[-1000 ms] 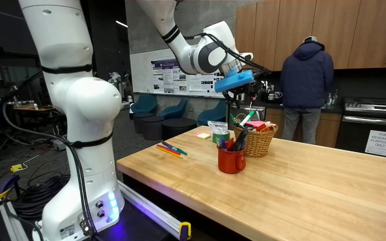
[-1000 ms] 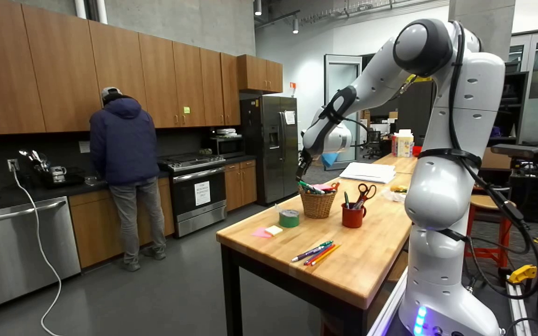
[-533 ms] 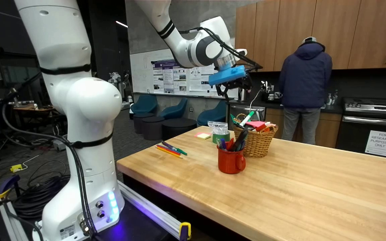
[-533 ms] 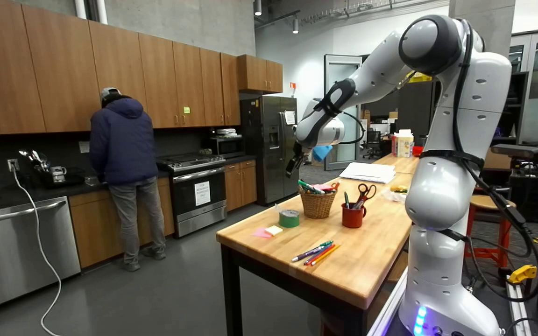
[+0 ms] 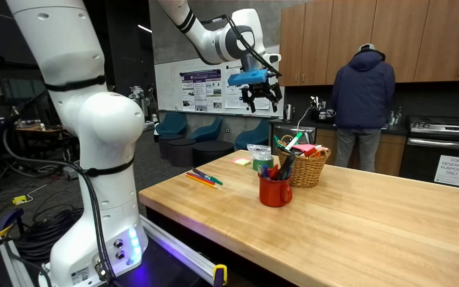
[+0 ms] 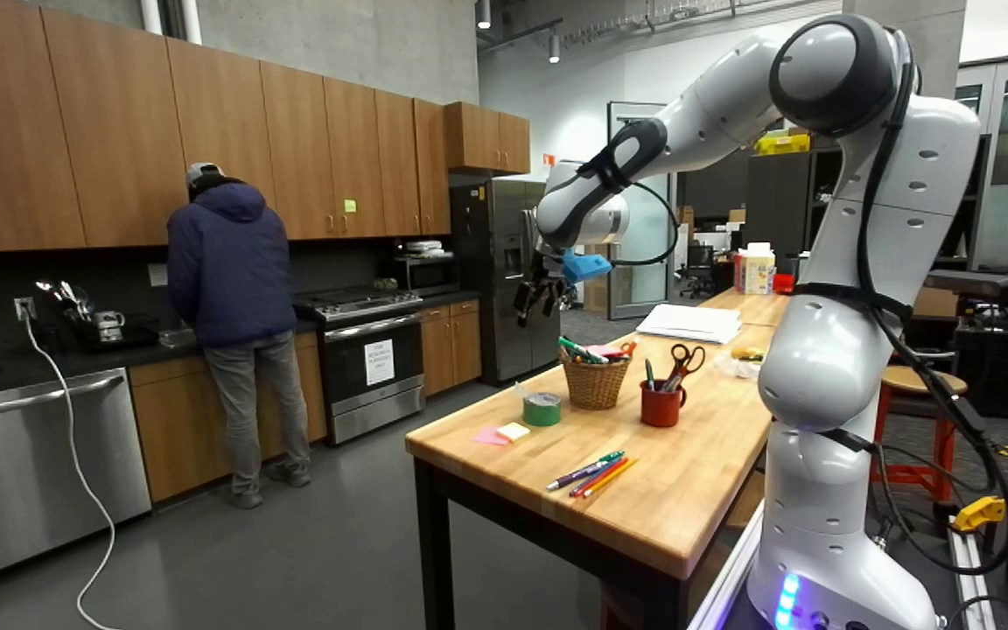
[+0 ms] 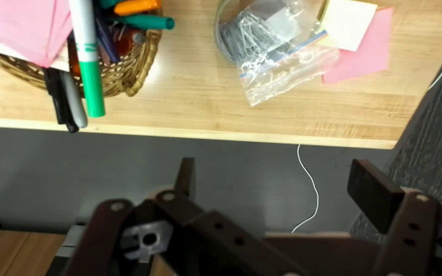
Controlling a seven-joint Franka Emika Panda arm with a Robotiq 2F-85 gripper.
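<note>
The basket (image 5: 305, 171) stands on the desk (image 5: 373, 223) near the tape roll (image 6: 542, 411), perhaps to keep its markers (image 7: 91, 88) gathered; the roll seems to support a plastic bag (image 7: 276, 57) with clips (image 7: 246, 34). Higher up, the bent arm (image 6: 714, 127) reaches outward, its end effector (image 5: 263, 109) pointing downward, spread wide and holding nothing.

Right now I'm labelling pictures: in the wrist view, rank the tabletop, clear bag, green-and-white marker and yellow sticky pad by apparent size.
1. Tabletop
2. Clear bag
3. Green-and-white marker and yellow sticky pad: not ranked; areas look alike, and the marker may be nearer the camera.
</note>
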